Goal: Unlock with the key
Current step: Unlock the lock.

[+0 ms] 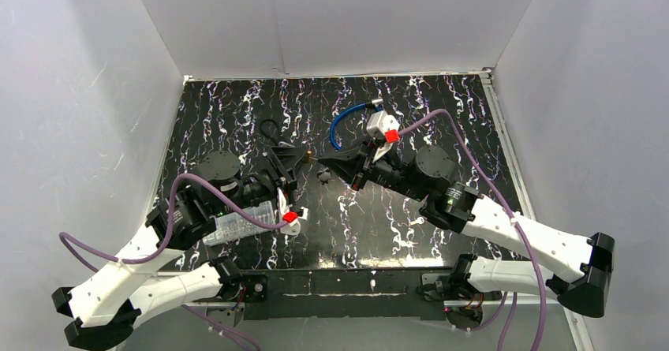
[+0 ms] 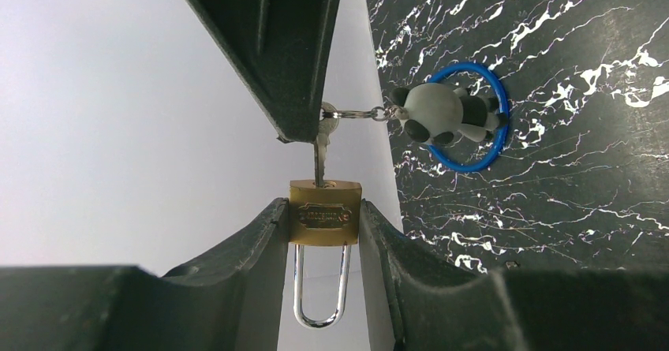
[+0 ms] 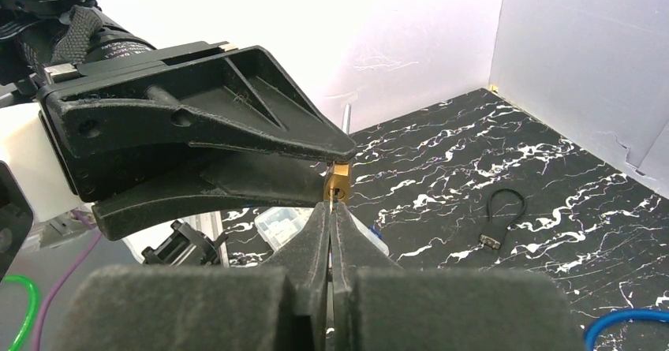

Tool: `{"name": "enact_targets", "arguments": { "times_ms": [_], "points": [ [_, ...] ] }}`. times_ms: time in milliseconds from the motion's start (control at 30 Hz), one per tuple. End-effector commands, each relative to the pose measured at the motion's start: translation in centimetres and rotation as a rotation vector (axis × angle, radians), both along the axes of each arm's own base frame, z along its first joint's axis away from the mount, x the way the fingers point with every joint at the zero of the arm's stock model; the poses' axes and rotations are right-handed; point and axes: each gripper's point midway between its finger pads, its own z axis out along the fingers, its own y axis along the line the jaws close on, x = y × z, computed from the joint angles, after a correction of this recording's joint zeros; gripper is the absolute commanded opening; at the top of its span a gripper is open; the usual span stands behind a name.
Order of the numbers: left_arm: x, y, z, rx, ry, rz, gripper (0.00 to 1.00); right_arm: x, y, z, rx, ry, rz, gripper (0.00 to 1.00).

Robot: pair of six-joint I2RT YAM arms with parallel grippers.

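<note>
A brass padlock (image 2: 323, 213) with a silver shackle (image 2: 322, 288) is clamped between the fingers of my left gripper (image 2: 323, 209), shackle toward the wrist. A silver key (image 2: 319, 152) has its tip at the padlock's keyhole. My right gripper (image 3: 332, 207) is shut on the key's head, and its dark fingers (image 2: 292, 59) reach in from above in the left wrist view. A panda charm (image 2: 438, 113) hangs from the key ring. In the top view both grippers meet above the table's middle, left gripper (image 1: 296, 158) facing right gripper (image 1: 330, 162). The padlock also shows in the right wrist view (image 3: 340, 183).
A blue cable loop (image 1: 341, 126) lies on the black marbled table behind the grippers. A black loop lock (image 3: 499, 215) lies to the left of the meeting point in the top view (image 1: 270, 128). A clear plastic box (image 1: 241, 225) sits by the left arm. White walls surround the table.
</note>
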Motion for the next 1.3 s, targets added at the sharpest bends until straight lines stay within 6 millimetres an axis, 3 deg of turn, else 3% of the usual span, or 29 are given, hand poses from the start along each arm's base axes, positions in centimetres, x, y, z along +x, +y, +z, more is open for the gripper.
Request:
{"name": "enact_targets", "arguments": {
  "times_ms": [0,400,667,867,1133,1267],
  "points": [
    [-0.7,0.0,2.5,-0.058,-0.045,-0.027,0.0,0.4,-0.7,4.5,0.111,-0.073,-0.03,0.01],
    [-0.8,0.0,2.8,-0.065,-0.046,-0.035,0.0,0.7,0.1,3.3,0.087,-0.055,-0.025,0.01],
    [-0.9,-0.2,2.9,-0.072,-0.043,-0.042,0.0,0.7,0.4,3.5,0.094,-0.056,-0.015,0.01],
    [-1.0,-0.7,3.6,-0.1,-0.028,-0.056,0.0,0.8,1.1,3.4,0.103,-0.047,0.003,0.01],
    [-2.7,-1.9,6.0,-0.193,0.031,-0.142,0.0,0.9,2.2,2.9,0.106,-0.04,0.023,0.01],
    [-2.8,-2.2,5.7,-0.176,0.032,-0.148,0.0,0.4,2.5,3.2,0.099,-0.032,0.056,0.01]
  ]
}}
